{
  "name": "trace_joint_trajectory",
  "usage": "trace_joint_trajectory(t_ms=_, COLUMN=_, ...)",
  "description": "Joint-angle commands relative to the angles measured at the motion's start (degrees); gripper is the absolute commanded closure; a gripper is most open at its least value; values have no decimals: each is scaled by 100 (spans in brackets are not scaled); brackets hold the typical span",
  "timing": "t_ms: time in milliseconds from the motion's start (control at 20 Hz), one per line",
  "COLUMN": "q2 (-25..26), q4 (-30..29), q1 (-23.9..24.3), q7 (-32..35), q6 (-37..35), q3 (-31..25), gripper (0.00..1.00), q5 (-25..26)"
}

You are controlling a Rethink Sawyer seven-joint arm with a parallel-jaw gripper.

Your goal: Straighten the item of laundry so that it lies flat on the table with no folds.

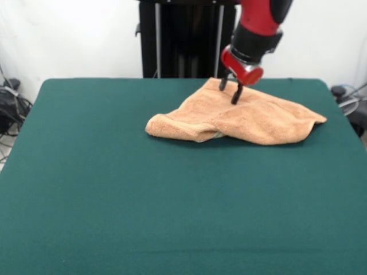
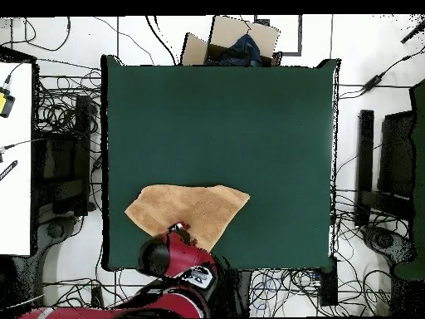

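Arm [image 1: 261, 23] cut off at top edge, towel [image 2: 187, 212] corner hidden beneath claw [image 2: 178, 228] overhead

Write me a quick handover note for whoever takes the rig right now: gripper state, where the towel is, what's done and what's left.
Gripper: open, fingers pointing down over the towel's far part, near the robot's edge of the table; holding nothing. Whether the tips touch the cloth cannot be told.

Towel: on the table's robot-side half, close to the pedestal. Not flat: the end at the front view's left is folded over into a thick rolled edge, and the outline is irregular rather than rectangular.

Done: nothing that shows; the towel is still folded.

Left: grasp the folded end, pull it out, and smooth the cloth until it lies flat.
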State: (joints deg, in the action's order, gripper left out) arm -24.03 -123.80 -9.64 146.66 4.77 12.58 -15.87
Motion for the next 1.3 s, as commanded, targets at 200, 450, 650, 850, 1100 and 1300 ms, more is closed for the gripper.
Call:
trace_joint_trajectory(t_ms=200, q2=1216, q4=346, q1=300, q7=524, q6=1107, q3=-351, gripper=0, q5=644)
trace_joint_trajectory(t_ms=450, q2=1693, q4=578, q1=298, q7=545, q6=1508, q3=-117, gripper=0, q5=834)
trace_joint_trajectory(t_ms=650, q2=2166, q4=900, q1=474, q7=496, q6=1997, q3=45, gripper=0, q5=1072)
trace_joint_trajectory(t_ms=850, q2=2526, q4=1224, q1=621, q7=359, q6=2380, q3=221, gripper=0, q5=1324)
trace_joint_trajectory(t_ms=1100, q2=2879, q4=1687, q1=936, q7=-17, q6=2744, q3=465, gripper=0, q5=1878)
trace_joint_trajectory(t_ms=1300, q2=3138, q4=2129, q1=1244, q7=-332, q6=3057, q3=626, gripper=0, q5=2470)
